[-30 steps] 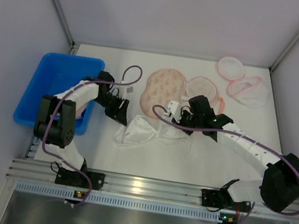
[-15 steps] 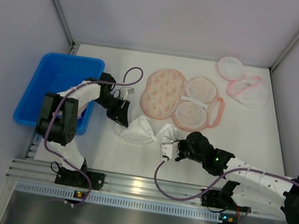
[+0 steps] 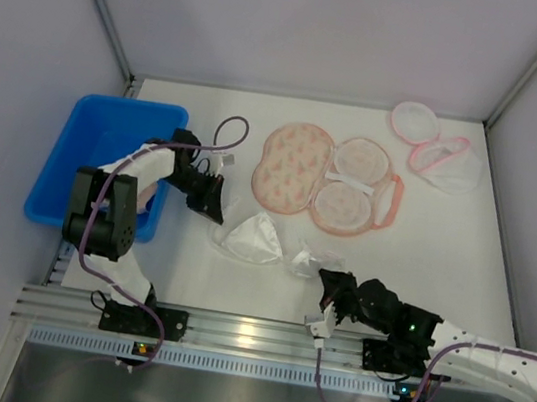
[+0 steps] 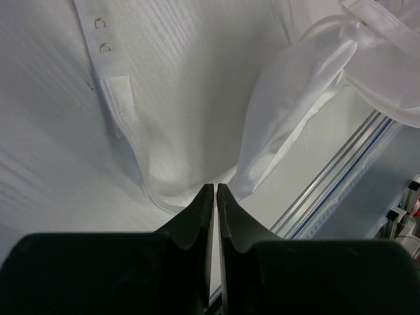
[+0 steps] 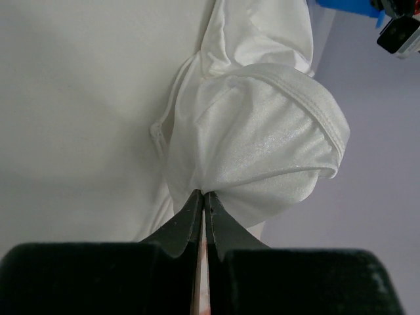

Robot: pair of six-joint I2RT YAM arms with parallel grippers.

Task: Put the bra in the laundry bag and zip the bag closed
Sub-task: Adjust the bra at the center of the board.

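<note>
The white bra [image 3: 252, 241] lies crumpled on the table in front of the open pink laundry bag [image 3: 328, 175], which is spread flat with both halves showing. My left gripper [image 3: 212, 208] is at the bra's left end. In the left wrist view its jaws [image 4: 215, 187] are shut, with their tips on the hem of the bra [image 4: 295, 92]. My right gripper [image 3: 326, 278] is low near the table's front edge. It is shut on the bunched satin cup of the bra [image 5: 262, 144], which is pinched at the tips [image 5: 205, 191].
A blue bin [image 3: 103, 156] stands at the left, right beside the left arm. A second pink mesh bag [image 3: 438, 151] lies at the back right corner. The metal rail [image 3: 248, 335] runs along the near edge in front of the right gripper.
My right arm has swung back from beside the laundry bag to the front edge, dragging the bra's right cup with it. My left gripper has closed at the bra's left end.
</note>
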